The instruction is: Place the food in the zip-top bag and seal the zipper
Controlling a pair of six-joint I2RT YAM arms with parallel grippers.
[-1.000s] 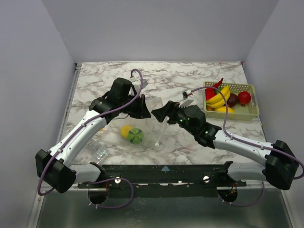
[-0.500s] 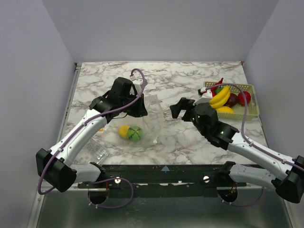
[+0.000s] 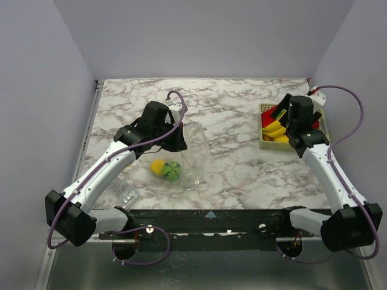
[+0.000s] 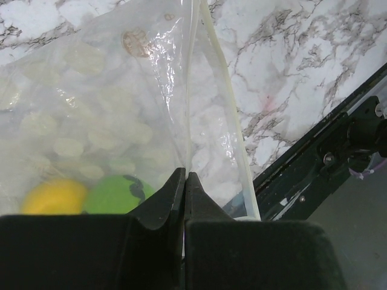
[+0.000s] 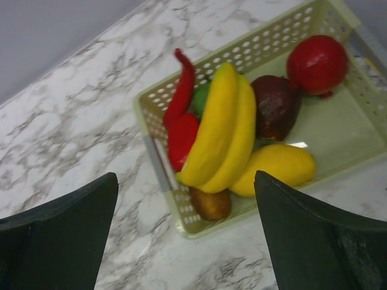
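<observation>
Right gripper [image 5: 184, 178], jaws apart and empty, has swung from the zip-top bag [image 4: 109, 109] to the fruit basket [image 5: 242, 51], likely for more food [image 5: 217, 127]; left gripper [image 4: 184, 181] clamps the bag's edge

We record a grey-veined white table [image 3: 242, 109], pale green perforated basket [image 5: 266, 42], yellow bananas [image 5: 217, 130], red chilli [image 5: 184, 87] and clear zip-top bag [image 4: 109, 90].

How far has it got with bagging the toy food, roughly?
Done: a yellow fruit and a green one lie inside the zip-top bag. In hand: the left gripper pinches the bag's edge, while the right gripper hangs open over the basket, holding nothing. Left: the bananas, red pepper and the rest in the basket, then pressing the zipper closed.
</observation>
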